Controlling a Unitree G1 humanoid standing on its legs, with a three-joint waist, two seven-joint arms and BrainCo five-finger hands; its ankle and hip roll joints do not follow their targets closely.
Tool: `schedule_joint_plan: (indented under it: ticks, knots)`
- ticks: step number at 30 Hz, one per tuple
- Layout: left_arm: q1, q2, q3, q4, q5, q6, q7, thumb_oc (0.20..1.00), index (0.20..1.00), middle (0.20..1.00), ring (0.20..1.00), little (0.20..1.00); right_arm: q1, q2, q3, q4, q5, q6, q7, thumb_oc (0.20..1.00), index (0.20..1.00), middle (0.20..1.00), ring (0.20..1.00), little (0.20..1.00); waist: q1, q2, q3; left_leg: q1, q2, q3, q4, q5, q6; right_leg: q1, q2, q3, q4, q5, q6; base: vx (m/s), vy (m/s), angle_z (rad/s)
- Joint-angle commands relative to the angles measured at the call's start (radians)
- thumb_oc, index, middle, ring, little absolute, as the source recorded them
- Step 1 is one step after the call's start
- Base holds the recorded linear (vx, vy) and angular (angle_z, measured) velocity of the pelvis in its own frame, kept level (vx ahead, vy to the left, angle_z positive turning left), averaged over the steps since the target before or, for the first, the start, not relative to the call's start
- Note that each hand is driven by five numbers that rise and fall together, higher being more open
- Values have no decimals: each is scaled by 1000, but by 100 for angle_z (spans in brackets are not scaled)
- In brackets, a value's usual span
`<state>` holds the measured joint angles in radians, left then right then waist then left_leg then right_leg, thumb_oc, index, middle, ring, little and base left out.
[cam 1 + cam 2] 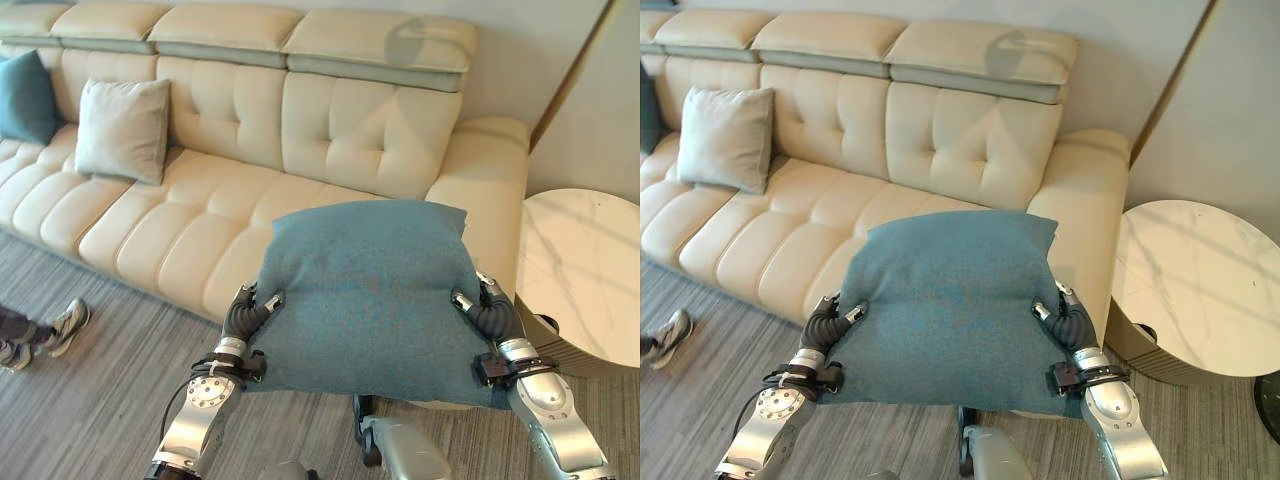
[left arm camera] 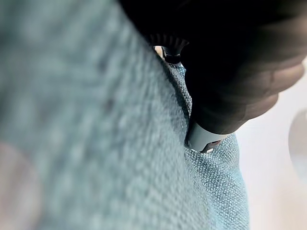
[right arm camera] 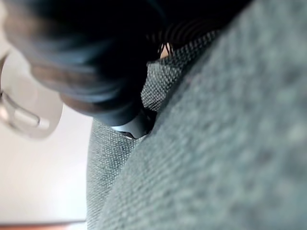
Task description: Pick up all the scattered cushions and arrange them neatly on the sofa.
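Note:
A large teal cushion [image 1: 370,300] is held up flat in front of the cream sofa [image 1: 200,215], over its right-hand seat edge. My left hand [image 1: 245,315] grips the cushion's left edge and my right hand [image 1: 490,310] its right edge, each with the thumb pinching down on top and the fingers hidden underneath. The left wrist view has the thumb [image 2: 206,136] dug into the teal fabric [image 2: 96,143]; the right wrist view has the same with its thumb [image 3: 132,125]. A beige cushion [image 1: 122,130] and another teal cushion [image 1: 25,97] lean upright against the sofa back at the left.
A round marble-topped side table [image 1: 580,270] stands right of the sofa arm. A person's shoes [image 1: 60,328] rest on the grey striped carpet at the lower left. The sofa's middle and right seats are bare.

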<state>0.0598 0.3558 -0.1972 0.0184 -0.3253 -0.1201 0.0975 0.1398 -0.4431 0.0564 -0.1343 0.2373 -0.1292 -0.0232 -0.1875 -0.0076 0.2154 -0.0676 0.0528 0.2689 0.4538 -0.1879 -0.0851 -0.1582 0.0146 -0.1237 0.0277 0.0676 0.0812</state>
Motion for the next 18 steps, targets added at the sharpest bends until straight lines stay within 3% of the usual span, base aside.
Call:
schedule_joint_plan:
  ticks: [1, 4, 7, 11, 16, 18]
  knots:
    - [-66, -5, -13, -85, 25, -95, -44, 200, 200, 200, 200, 200, -45, -9, -5, -107, 1, -109, -4, 200, 200, 200, 200, 200, 0, -13, -60, -16, 15, -32, -238, 77, 24, 48, -91, 75, -1, -58, 6, 212, 125, -22]
    - [-65, -6, -6, -86, 33, -95, -24, 200, 200, 200, 200, 200, -40, -6, -3, -93, -21, -101, -18, 200, 200, 200, 200, 200, 35, -19, -46, -84, 24, -228, -335, 173, -5, 88, -68, 169, -3, -80, -1, 252, 138, -81]
    - [-69, -10, -2, -90, 30, -104, -3, 200, 200, 200, 200, 200, -41, -6, 3, -67, -31, -96, -21, 200, 200, 200, 200, 200, 46, -14, -45, -114, 37, -331, -384, 222, -32, 99, -61, 246, 18, -102, 2, 250, 224, -101]
    - [-64, -3, -3, -86, 29, -101, -17, 200, 200, 200, 200, 200, -33, 2, 7, -50, -51, -86, 0, 200, 200, 200, 200, 200, 51, -1, -63, -74, 36, -283, -387, 195, -18, 118, -93, 311, 26, -117, 30, 295, 365, -131]
    - [-64, 31, 20, -86, 35, -95, -21, 200, 200, 200, 200, 200, -63, 43, 27, -37, -47, -77, 19, 200, 200, 200, 200, 200, 66, -18, -57, -57, -4, -195, -324, 124, 43, 88, -139, 387, 90, -109, 71, 143, 312, -80]
    - [-58, 42, 37, -84, 39, -95, -11, 200, 200, 200, 200, 200, -94, 60, 53, -28, -42, -76, 28, 200, 200, 200, 200, 200, 80, -22, -46, -38, -15, -148, -313, 100, 64, 60, -145, 371, 138, -92, 79, 88, 264, -69]
